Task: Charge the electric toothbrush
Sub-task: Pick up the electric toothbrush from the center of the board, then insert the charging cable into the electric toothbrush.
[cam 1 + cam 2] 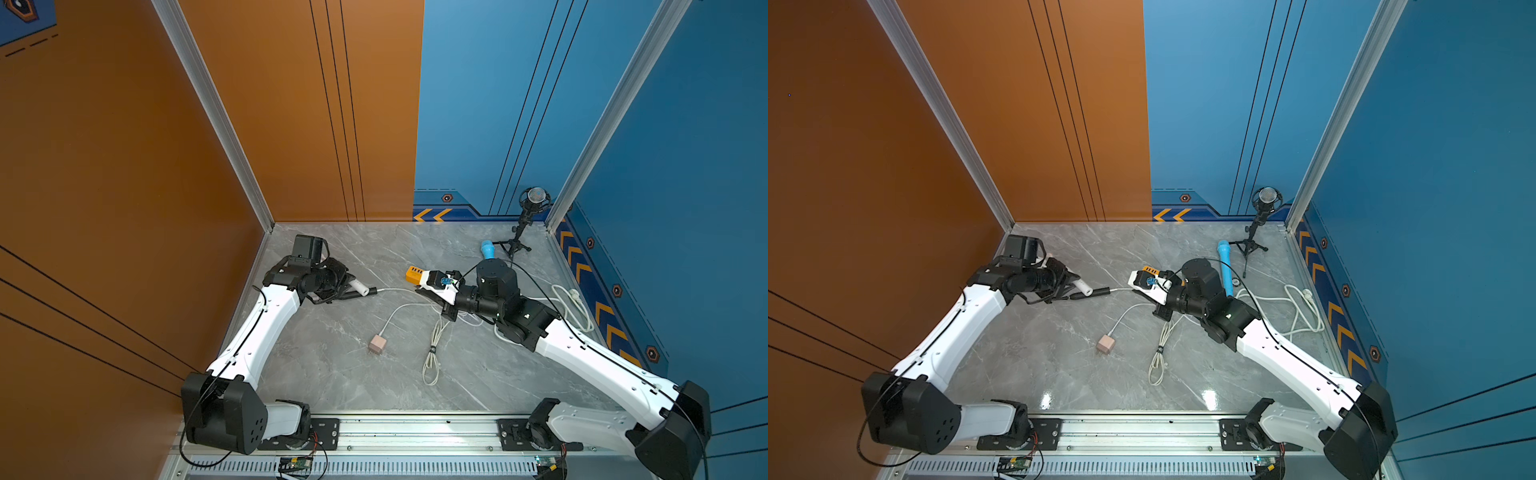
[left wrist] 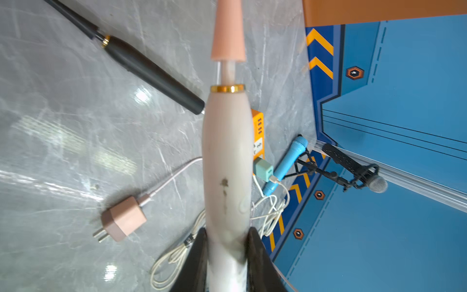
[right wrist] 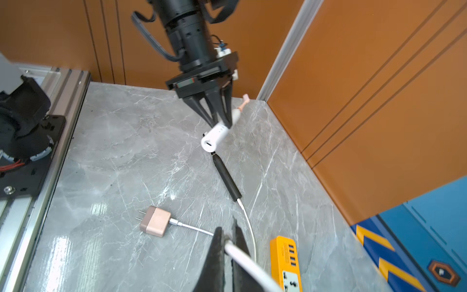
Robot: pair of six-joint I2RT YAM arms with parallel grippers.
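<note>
My left gripper (image 2: pixel 227 236) is shut on the handle of the white electric toothbrush (image 2: pixel 227 164), which has a gold ring and a pink head. It holds the brush roughly level well above the table at the far left (image 1: pixel 359 287). In the right wrist view the brush's round base (image 3: pixel 209 144) and its port face my right gripper (image 3: pixel 228 236). That gripper is shut on the white plug end of the charging cable (image 3: pixel 243 259), which runs back to a pink adapter (image 1: pixel 378 344) lying on the table.
A black toothbrush (image 2: pixel 151 73) with its own white cable lies under the held brush. An orange power strip (image 1: pixel 415 273) lies by my right wrist. A blue microphone (image 1: pixel 487 249), a tripod microphone (image 1: pixel 528 216) and loose cable bundles (image 1: pixel 432 357) lie around.
</note>
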